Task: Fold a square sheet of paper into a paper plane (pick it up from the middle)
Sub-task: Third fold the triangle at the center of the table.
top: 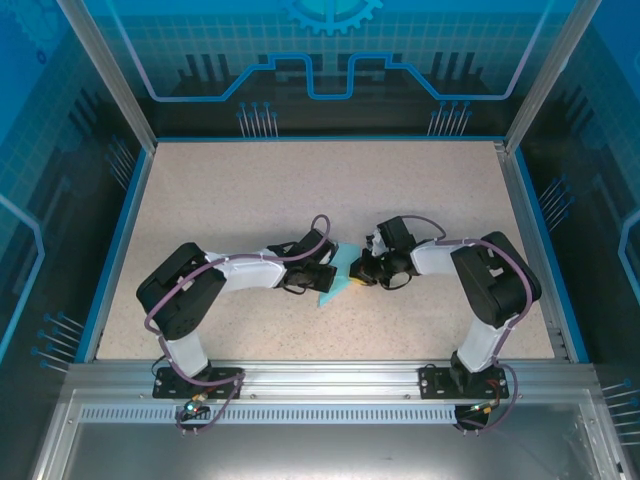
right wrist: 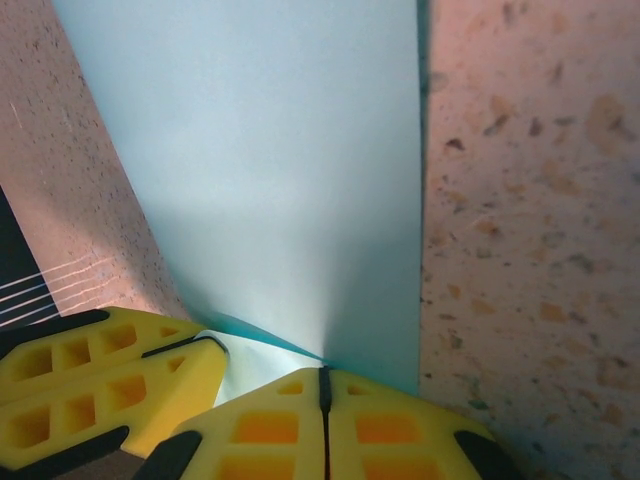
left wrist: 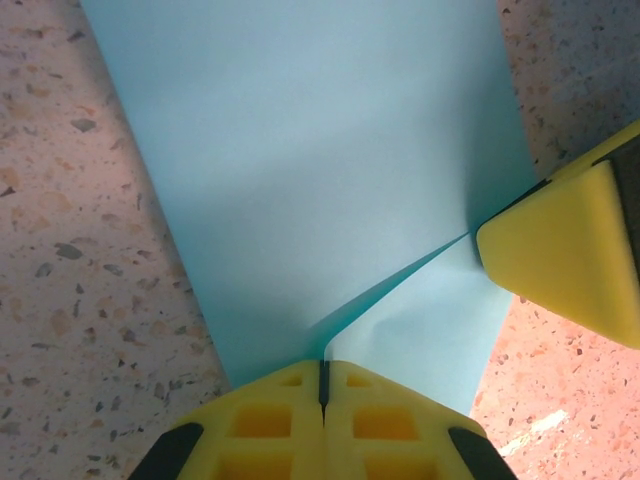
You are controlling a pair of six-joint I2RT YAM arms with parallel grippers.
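Between the two arms, mid-surface (top: 250,200), paper (top: 338,281) — already creased, one long fold stretched from one pair of tips to the other, a lighter flap beside it. Left fingers (left wrist: 285,415) pressed fully together, no gap at the seam, crease leading straight into the tips. Right fingers (right wrist: 385,425) closed just as tight at the other end of the same fold, near the left pair. Both apparently nipping the thin sheet at the crease; number of layers in each pinch impossible to tell.

Step in hand, by the look of it: setting that fold sharp ahead of the next one. To do it well — keep both pinches on the fold line itself, not beside it, for matched edges. Hold the tips level with each other and draw apart only gently; risk of tearing or skewing such light paper under too much tension. No twisting of either wrist, for fear of buckling the flap. Lay the sheet flat on the surface before letting go, one side at a time, against springing open or drifting.
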